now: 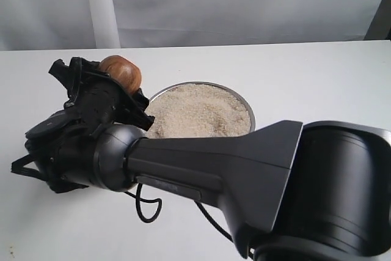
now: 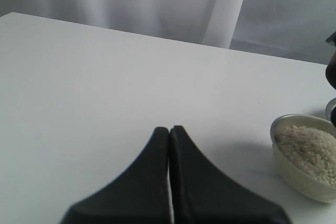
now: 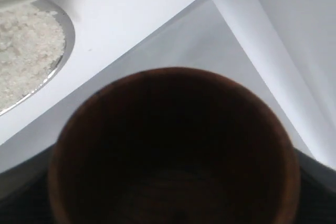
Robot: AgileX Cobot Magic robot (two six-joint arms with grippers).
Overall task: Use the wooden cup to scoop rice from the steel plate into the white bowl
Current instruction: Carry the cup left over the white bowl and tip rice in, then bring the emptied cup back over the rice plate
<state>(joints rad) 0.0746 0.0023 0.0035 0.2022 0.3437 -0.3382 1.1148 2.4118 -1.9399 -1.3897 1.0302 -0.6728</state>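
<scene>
Rice next: dip the wooden cup low and slow

My right gripper is clamped on the wooden cup and holds it up off the table, just beside the steel plate. From the right wrist view I look straight into the cup. It is dark inside and I see no grains, so I think it is empty and my job now is to fill it.

The rice lies in a big heap in the plate, close to this hand. To scoop well I would tip the cup's mouth toward the heap. I would push its lip into the thick middle, not along the thin edge, then turn the mouth up before I lift. I would go slowly, because the plate looks smooth and could slide if I shove it.

The white bowl sits off to one side of the tips of my left gripper and has some rice in it. In the exterior view my right arm hides it, so I would carry the full cup level and tip only when the bowl is under it.

My left gripper has its fingers pressed together with nothing between them, away from the plate. It can sit out this step.
</scene>
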